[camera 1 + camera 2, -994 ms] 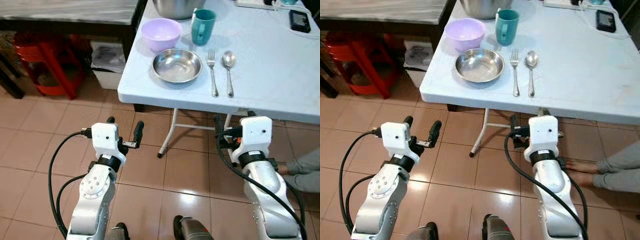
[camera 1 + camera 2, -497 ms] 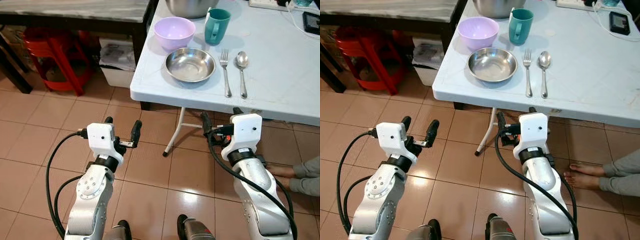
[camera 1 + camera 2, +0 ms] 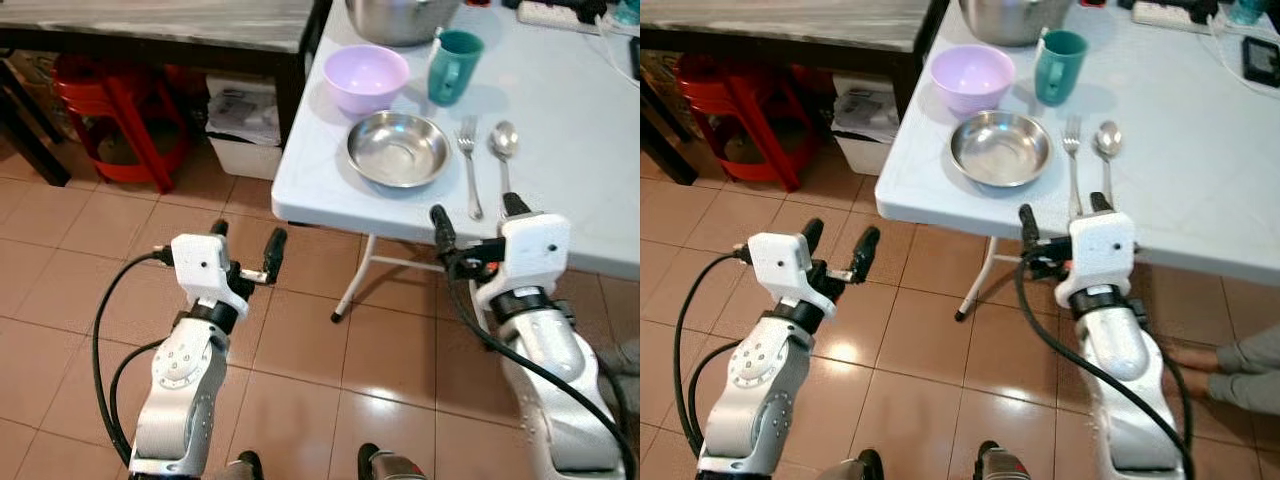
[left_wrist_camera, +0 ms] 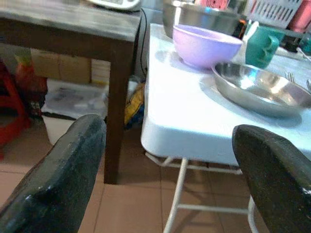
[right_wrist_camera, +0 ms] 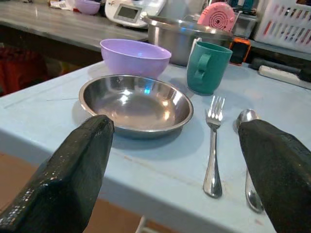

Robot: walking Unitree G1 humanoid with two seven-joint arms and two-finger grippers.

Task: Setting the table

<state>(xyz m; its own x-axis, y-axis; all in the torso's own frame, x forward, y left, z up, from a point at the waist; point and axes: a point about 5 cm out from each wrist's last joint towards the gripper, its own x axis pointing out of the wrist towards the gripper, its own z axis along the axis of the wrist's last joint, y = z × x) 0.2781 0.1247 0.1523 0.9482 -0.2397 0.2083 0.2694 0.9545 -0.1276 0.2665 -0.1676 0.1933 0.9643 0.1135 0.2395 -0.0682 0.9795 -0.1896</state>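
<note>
Your two grippers, left gripper (image 3: 245, 255) and right gripper (image 3: 474, 222), hang spread wide and empty before the white table (image 3: 580, 150), where a steel bowl (image 3: 398, 149), fork (image 3: 468, 165) and spoon (image 3: 502, 145) lie.

Near the corner of the pale blue desk (image 3: 560, 130) sits an empty steel bowl (image 3: 398, 149) (shiny, upright), with a lilac bowl (image 3: 366, 77) and teal mug (image 3: 452, 66) behind it, and a fork (image 3: 468, 165) and spoon (image 3: 503, 152) lying parallel on its right.
</note>
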